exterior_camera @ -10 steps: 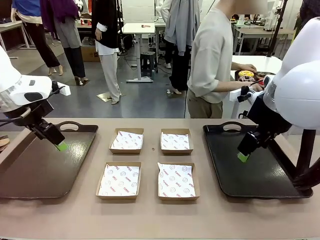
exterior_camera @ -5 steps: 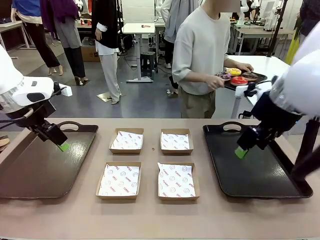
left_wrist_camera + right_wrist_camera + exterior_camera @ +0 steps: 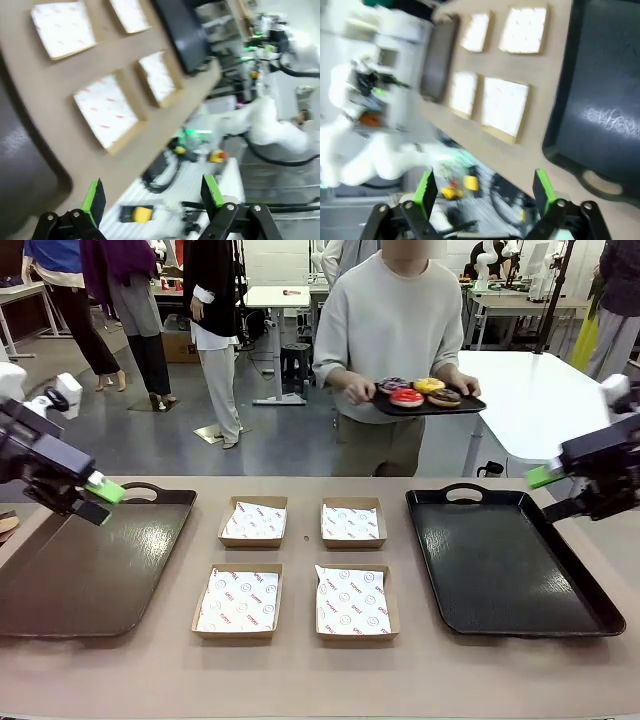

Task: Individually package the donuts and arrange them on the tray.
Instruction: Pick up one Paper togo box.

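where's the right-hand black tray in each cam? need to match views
Front: black tray, right side of the table.
Left wrist: top centre, past the paper-lined boxes.
Right wrist: right side, handle at bottom.
Shared landmark: the four paper-lined boxes beside it.

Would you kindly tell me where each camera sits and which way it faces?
Front view: between the arms, facing across the table to the person carrying donuts; left gripper and right gripper, open, at the sides.
Left wrist view: on the left wrist, rolled, looking over the left tray to the boxes; its green fingers below.
Right wrist view: on the right wrist, over the right tray; its green fingers below.
Shared: both wrist views show four boxes and both trays.
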{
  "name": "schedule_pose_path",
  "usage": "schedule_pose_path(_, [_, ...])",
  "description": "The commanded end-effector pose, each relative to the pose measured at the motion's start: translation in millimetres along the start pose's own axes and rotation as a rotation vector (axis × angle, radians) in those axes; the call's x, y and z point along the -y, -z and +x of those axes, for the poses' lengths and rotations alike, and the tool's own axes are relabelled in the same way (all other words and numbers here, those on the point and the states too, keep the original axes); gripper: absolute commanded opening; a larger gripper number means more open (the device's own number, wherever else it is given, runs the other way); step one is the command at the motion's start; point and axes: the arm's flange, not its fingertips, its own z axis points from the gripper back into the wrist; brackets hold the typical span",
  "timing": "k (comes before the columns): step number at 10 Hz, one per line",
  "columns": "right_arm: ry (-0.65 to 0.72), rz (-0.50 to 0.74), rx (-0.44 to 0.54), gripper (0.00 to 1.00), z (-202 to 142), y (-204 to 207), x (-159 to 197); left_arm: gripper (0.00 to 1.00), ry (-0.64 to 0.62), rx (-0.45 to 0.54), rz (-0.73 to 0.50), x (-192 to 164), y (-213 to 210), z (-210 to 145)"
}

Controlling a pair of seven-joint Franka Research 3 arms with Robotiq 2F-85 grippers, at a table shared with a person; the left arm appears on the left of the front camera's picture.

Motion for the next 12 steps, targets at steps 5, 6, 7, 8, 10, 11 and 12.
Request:
schedule_pose_path(5, [0.069, 0.227, 0.080, 1.00, -47.3, -63.0, 75.0, 1.00, -0.269, 0.215, -0.215, -68.9, -62.7, -39.3])
schedule_pose_path(6, [0.052, 0.257, 0.099, 1.00, -52.7, -73.3, 84.6, 1.00, -0.303, 0.246, -0.253, -84.8, -69.6, -48.9])
schedule_pose_path(7, [0.045, 0.280, 0.116, 1.00, -57.6, -81.1, 90.9, 1.00, -0.330, 0.273, -0.284, -97.2, -74.2, -57.1])
schedule_pose_path(8, [0.042, 0.296, 0.133, 1.00, -61.7, -87.0, 95.1, 1.00, -0.353, 0.301, -0.309, -109.0, -80.6, -65.5])
schedule_pose_path(10, [0.047, 0.310, 0.148, 1.00, -67.1, -95.3, 102.0, 1.00, -0.366, 0.296, -0.352, -124.8, -93.3, -80.0])
schedule_pose_path(11, [0.061, 0.303, 0.151, 1.00, -68.1, -97.2, 102.9, 1.00, -0.358, 0.285, -0.363, -126.4, -97.2, -84.3])
schedule_pose_path(12, [0.058, 0.316, 0.156, 1.00, -67.9, -97.9, 101.9, 1.00, -0.339, 0.256, -0.363, -125.1, -99.1, -85.9])
